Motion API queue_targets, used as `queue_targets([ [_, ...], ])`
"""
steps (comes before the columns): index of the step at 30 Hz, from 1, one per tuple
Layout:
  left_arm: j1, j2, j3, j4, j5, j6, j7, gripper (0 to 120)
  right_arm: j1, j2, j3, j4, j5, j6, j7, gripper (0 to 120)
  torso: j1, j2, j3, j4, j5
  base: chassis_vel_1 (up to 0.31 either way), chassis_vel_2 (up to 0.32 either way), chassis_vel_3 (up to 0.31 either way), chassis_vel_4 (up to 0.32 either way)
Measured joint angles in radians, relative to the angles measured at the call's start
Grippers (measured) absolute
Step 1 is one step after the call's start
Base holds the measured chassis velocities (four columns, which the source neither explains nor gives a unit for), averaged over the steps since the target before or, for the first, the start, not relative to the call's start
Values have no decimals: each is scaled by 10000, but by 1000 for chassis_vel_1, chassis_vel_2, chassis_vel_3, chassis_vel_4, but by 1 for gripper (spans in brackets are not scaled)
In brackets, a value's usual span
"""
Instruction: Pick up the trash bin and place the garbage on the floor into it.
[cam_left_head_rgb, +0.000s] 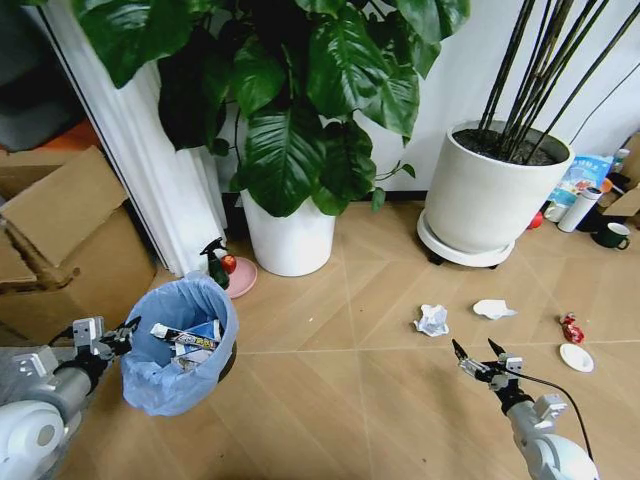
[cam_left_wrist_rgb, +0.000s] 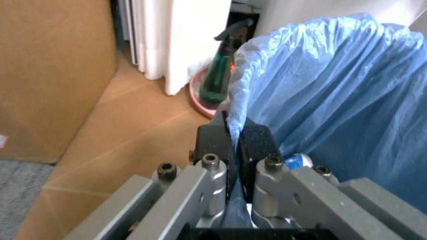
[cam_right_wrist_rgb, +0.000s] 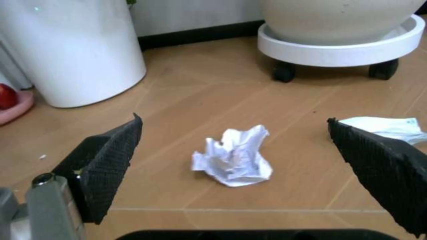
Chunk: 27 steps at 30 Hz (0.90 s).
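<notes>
Left gripper (cam_left_wrist_rgb: 229, 135) jaws clenched on my trash bin's (cam_left_head_rgb: 180, 345) bag rim; right gripper (cam_right_wrist_rgb: 233, 150) jaws released, hovering over a crumpled paper wad (cam_right_wrist_rgb: 233, 156).

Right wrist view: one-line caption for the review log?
Open right end effector poised over a crumpled paper wad on the wooden floor.

Trash bin (cam_left_head_rgb: 180, 385) body hidden under bag.
</notes>
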Motion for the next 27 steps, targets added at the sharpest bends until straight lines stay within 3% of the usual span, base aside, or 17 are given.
queue_targets([
  [27, 74, -11, -33, -149, -32, 30, -66, 0, -185, -84, -29, 117, -88, 216, -202, 100, 1, 0, -1, 0, 1, -217, -58, 216, 55],
])
